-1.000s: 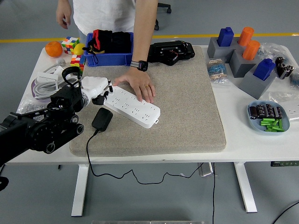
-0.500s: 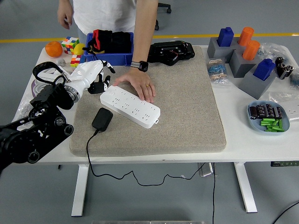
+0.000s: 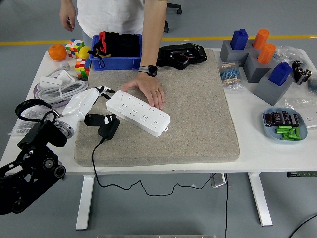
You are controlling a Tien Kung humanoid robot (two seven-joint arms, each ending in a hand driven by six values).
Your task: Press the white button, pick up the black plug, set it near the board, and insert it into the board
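Left hand, head view: white shell, dark fingers reaching over the far end of the black plug, thumb side up by the power strip's left end. Fingers look partly curled at the plug; firm grip not confirmed, plug not lifted. Right arm not in view.

Plug lies on the grey felt mat, just in front of the white power strip, cord trailing off the table's near edge. A person's hand rests flat on the strip's far side, steadying it.

Progress, judged: button state unreadable; pick-up at hand; placing and insertion remain.

White table, grey floor with a yellow line behind.
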